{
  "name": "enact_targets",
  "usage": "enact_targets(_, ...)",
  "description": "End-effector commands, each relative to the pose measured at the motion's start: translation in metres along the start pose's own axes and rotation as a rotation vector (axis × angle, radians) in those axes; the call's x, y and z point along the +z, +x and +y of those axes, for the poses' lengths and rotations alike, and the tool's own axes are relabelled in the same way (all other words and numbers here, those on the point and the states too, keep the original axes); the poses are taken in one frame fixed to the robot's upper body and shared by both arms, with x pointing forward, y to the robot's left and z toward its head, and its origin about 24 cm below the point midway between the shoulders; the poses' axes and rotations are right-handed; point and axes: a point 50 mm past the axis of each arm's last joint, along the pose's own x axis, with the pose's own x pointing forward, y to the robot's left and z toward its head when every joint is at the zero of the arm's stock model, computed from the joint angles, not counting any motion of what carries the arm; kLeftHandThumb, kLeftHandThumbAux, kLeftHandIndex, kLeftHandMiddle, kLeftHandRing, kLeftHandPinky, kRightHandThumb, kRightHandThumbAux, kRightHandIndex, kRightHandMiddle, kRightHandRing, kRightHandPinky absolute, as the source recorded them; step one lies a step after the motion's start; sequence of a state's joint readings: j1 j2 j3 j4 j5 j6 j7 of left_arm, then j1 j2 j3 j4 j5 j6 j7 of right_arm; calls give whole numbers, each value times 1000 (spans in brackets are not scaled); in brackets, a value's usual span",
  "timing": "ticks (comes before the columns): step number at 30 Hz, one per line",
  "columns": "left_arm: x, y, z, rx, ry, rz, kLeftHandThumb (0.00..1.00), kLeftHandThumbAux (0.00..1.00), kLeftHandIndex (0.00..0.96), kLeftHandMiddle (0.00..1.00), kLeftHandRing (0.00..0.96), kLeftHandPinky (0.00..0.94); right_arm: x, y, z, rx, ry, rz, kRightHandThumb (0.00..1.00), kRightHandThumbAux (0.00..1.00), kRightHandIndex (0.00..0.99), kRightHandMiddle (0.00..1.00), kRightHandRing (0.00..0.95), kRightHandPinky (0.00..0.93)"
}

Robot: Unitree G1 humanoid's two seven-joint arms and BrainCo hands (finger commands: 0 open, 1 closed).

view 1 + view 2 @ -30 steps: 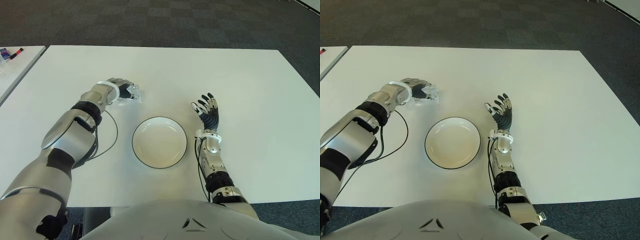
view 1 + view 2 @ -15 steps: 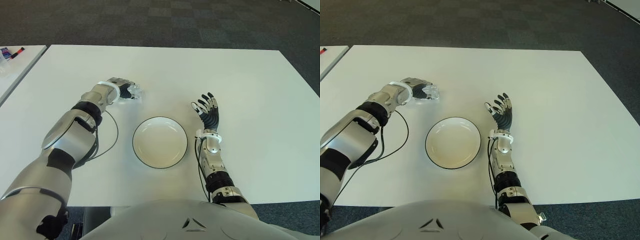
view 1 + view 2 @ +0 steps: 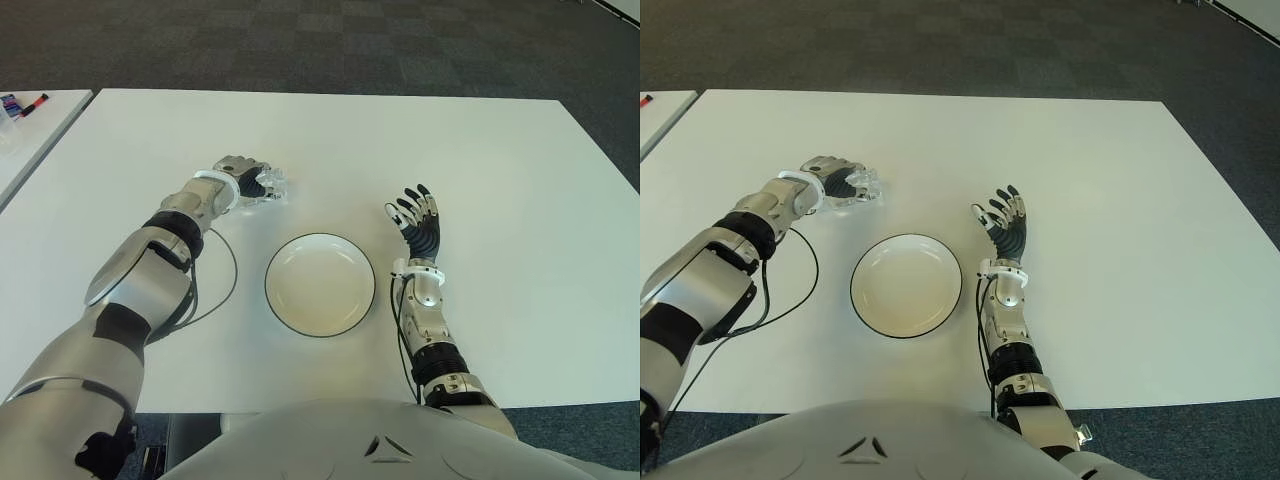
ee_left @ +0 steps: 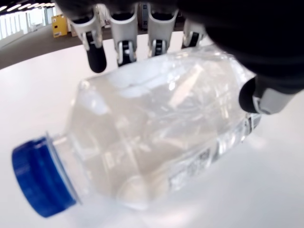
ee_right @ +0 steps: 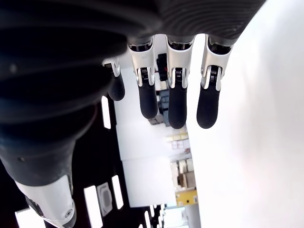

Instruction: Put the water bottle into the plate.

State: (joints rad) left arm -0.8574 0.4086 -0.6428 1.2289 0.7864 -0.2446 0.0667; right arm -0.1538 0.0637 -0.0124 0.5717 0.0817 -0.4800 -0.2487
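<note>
A clear water bottle (image 4: 161, 128) with a blue cap (image 4: 40, 183) lies in the grip of my left hand (image 3: 252, 186), whose fingers (image 4: 124, 33) curl over it, on the white table (image 3: 520, 170). In the eye views the bottle (image 3: 274, 188) shows behind and to the left of the plate (image 3: 319, 284), a white dish with a dark rim in front of me. My right hand (image 3: 415, 218) is raised to the right of the plate, fingers (image 5: 175, 95) spread and holding nothing.
A black cable (image 3: 225, 275) loops on the table beside my left forearm, left of the plate. A second white table (image 3: 30, 125) with small items stands at the far left. Dark carpet lies beyond the table's far edge.
My left hand has closed its fingers further around the bottle. The right hand and plate have not moved.
</note>
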Motion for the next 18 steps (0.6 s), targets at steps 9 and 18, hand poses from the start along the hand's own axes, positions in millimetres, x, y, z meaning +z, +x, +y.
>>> enact_targets(9,0,-3,-8,76,-30,-21,855,658,407,570,742,688,-6,-8,17,-10,72,31,618,736,123,231,264,334)
enact_targets(18,-1,-3,-9,105,-89,-3,864,654,436,615,787,744,-6,-8,17,-14,66,35,601,727,123,223,266,340)
